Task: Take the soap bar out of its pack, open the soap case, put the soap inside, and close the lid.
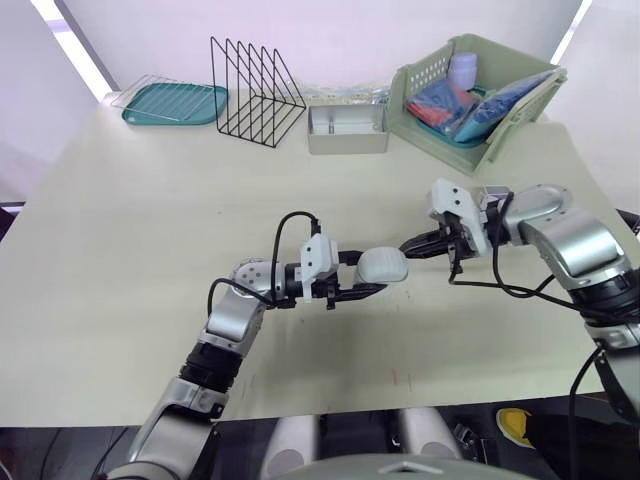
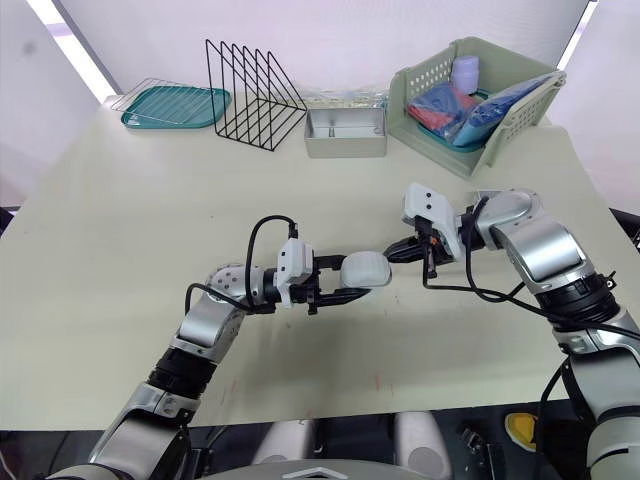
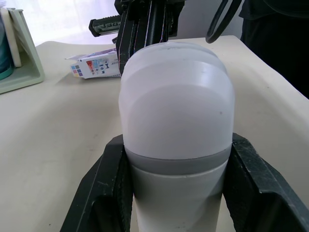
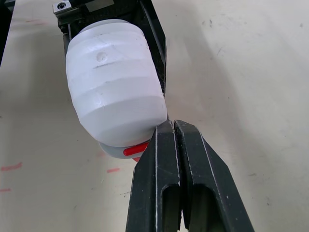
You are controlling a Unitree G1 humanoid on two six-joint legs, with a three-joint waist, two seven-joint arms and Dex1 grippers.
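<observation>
Gripped on both sides by the fingers of the left gripper (image 1: 363, 275), the white soap case (image 1: 383, 265) was held over the bench (image 1: 150, 220), between its middle and its front edge. Its lid (image 3: 176, 96) was set on the base, and a bit of red (image 4: 136, 150) was seen at the seam. The right gripper's (image 1: 407, 247) fingers were closed together, tips touching the case.

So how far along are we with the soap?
Done: unclear. The pack lies on the table behind, and I can't tell if it's empty. In hand: the left gripper clamps the case, which looks closed; the shut right gripper has its tips at the case's edge, where a red sliver shows. Left: either opening and loading, or just confirming it is closed.
</observation>
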